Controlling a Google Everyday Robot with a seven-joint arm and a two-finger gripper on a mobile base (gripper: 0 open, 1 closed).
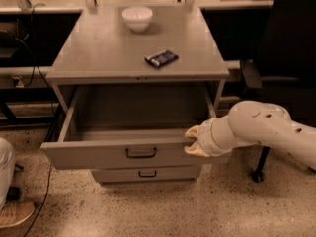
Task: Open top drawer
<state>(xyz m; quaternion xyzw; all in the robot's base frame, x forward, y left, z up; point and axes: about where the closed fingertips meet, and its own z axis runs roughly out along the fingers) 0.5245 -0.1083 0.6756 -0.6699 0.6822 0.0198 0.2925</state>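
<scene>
The top drawer of the grey metal cabinet is pulled well out, and its deep box looks empty inside. A small dark pull handle sits mid-front. My gripper is at the drawer's right front corner, with cream fingers above and below the front's top edge. The white arm comes in from the right. A narrower drawer shows below, slightly open.
A white bowl and a dark snack packet lie on the cabinet top. A black office chair stands to the right, behind the arm. A person's shoe and a cable are on the floor at the left.
</scene>
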